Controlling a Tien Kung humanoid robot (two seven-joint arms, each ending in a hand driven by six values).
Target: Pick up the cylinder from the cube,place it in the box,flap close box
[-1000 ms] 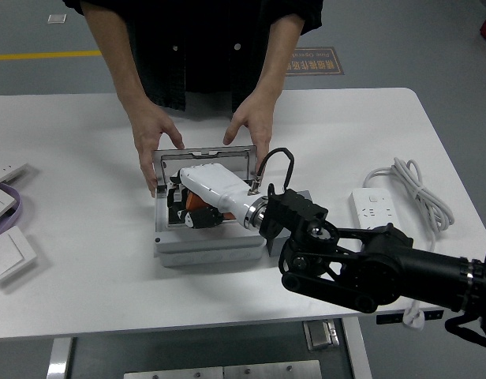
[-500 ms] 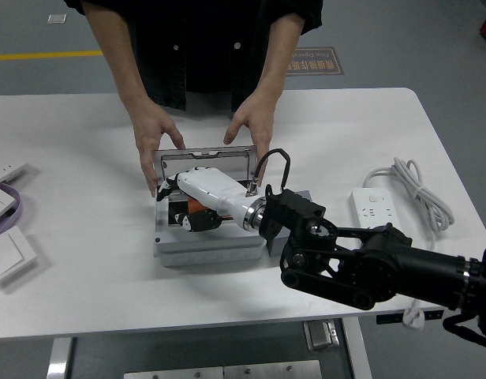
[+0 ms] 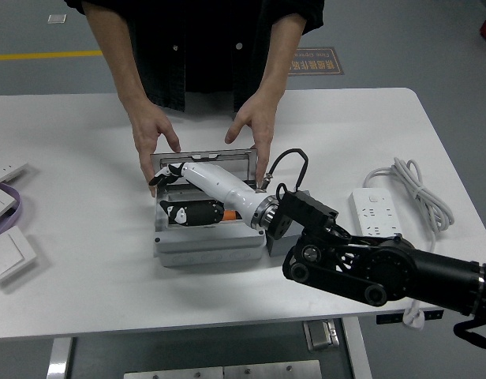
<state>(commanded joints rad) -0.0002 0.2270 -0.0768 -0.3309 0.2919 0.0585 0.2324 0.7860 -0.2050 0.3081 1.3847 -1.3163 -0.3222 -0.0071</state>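
A grey box [image 3: 203, 246] stands at the table's middle with its lid [image 3: 237, 162] raised upright. A person's hands [image 3: 154, 136] [image 3: 255, 126] hold the lid at its two upper corners. My right hand [image 3: 170, 172], white with black fingertips, reaches into the box from the right, its fingers stretched out to the lid's upper left edge. The orange cylinder [image 3: 227, 213] lies inside the box below my palm, with a black part, perhaps my thumb, beside it. A grey cube [image 3: 276, 241] sits against the box's right side, mostly hidden by my wrist.
A white power strip [image 3: 371, 210] and its coiled cable [image 3: 416, 189] lie at the right. White wall switches [image 3: 8, 257] [image 3: 0, 202] and a purple band [image 3: 19, 207] lie at the left edge. The person stands close behind the box.
My right hand has uncurled from the orange cylinder and lifted, its fingers now reaching up-left to the lid's edge. The cylinder stays in the box. The person's hands stay on the lid.
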